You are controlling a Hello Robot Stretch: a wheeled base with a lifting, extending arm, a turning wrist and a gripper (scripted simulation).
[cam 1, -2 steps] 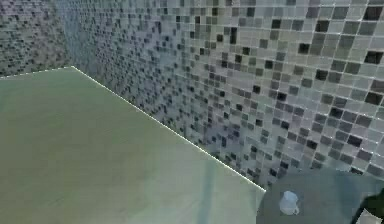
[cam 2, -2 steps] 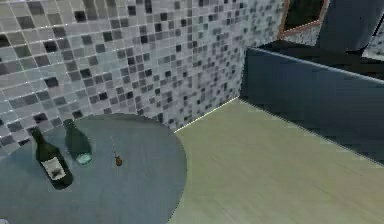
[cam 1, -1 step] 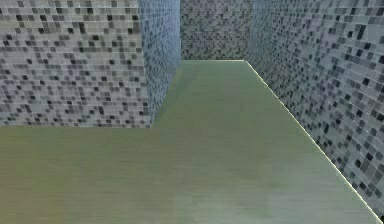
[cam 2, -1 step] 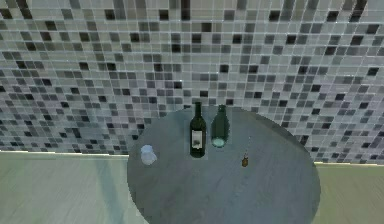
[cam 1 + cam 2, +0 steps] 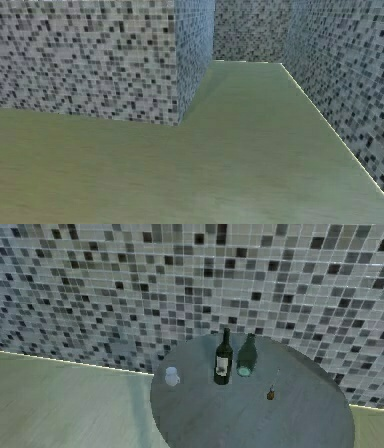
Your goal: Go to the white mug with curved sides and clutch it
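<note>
A small white cup-like thing [image 5: 172,376] stands near the left edge of a round grey table [image 5: 300,414] in the arm side view. It is too small to tell whether its sides curve. Right of it stand a dark bottle [image 5: 223,358] with a pale label and a green bottle [image 5: 246,357].
A small dark item [image 5: 270,393] lies on the table right of the bottles. A wall of grey, black and white mosaic tiles [image 5: 150,294] runs behind the table. In the forward view a tiled wall block [image 5: 100,55] stands at the left and olive floor [image 5: 240,120] leads into a passage beside the right wall [image 5: 345,60].
</note>
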